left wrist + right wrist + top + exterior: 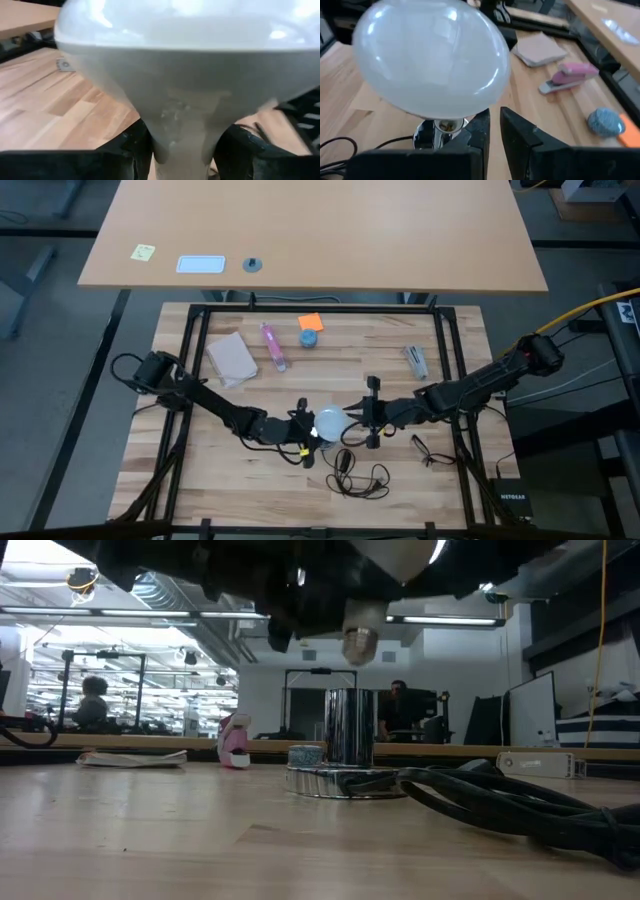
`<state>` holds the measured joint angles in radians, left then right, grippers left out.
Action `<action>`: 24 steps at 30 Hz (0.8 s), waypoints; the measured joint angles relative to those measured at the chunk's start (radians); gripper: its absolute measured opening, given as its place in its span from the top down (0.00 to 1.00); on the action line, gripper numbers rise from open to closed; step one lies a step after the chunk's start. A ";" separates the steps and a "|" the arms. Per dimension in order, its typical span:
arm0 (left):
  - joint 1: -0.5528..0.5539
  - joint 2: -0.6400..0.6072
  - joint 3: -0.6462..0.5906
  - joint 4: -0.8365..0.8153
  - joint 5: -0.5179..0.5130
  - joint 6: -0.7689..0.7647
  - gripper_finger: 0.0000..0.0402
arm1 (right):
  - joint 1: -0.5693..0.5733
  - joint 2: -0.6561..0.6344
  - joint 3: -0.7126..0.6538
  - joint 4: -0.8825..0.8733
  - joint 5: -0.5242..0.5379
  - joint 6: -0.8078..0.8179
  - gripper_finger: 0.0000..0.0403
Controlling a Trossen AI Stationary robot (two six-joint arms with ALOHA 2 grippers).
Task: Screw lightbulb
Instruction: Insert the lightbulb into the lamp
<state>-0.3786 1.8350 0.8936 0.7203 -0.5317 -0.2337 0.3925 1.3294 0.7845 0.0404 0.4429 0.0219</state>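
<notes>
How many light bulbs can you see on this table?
1. The lightbulb sits near the table's front middle, its neck between the left gripper fingers, above the silver lamp base. Others may be hidden behind the arms.

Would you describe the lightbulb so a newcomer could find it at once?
On the wooden table, look near the front middle, where the two arms meet. The lightbulb sits between them, its neck gripped by the left gripper, above the silver lamp base. It is the only frosted white globe there.
</notes>
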 joint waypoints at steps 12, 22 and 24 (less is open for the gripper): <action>0.002 0.004 -0.024 -0.010 -0.067 0.046 0.60 | 0.000 0.064 0.000 0.017 0.026 0.064 0.88; 0.029 0.009 -0.036 0.012 -0.069 0.023 0.60 | 0.000 0.064 0.000 0.015 0.063 0.079 0.88; 0.029 0.022 -0.036 0.031 -0.071 0.009 0.60 | 0.000 0.064 0.000 0.014 0.062 0.079 0.88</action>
<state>-0.3496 1.8567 0.8577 0.7512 -0.6022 -0.2250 0.3923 1.3933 0.7841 0.0548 0.5053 0.1009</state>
